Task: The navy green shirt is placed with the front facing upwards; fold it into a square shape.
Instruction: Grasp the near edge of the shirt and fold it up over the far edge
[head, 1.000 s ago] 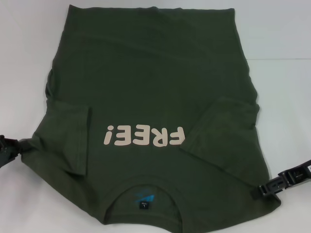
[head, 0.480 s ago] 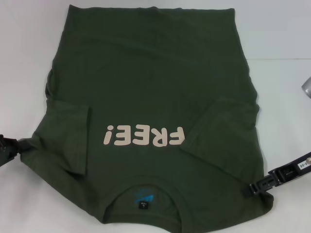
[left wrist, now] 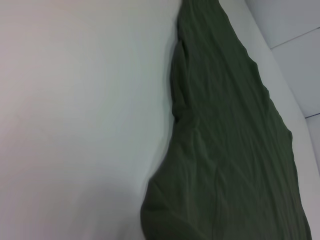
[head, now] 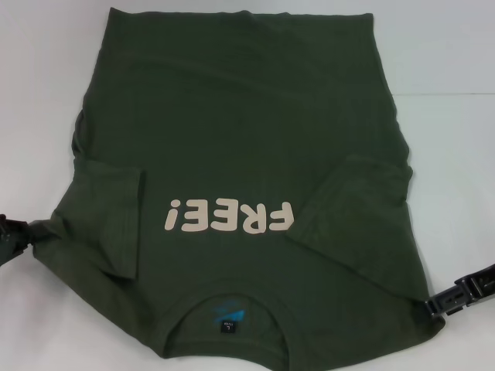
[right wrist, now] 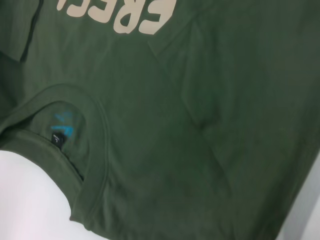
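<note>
Left gripper (head: 17, 236) at the frame's left edge touches the shirt's shoulder edge, right gripper (head: 456, 295) at lower right touches the other; the left is shut; can't tell the right's finger state. The navy green shirt (head: 240, 139) lies flat mid-frame on the white table (head: 448, 77), sleeves folded in, collar at bottom. Soft, light, floppy cloth: probably best pinched at the shoulder corners.

We've got a plain white table (head: 448, 154) here, and the navy green shirt (head: 240, 139) lies flat on it, front up, both sleeves folded in, collar at the near edge, hem at the far side.
</note>
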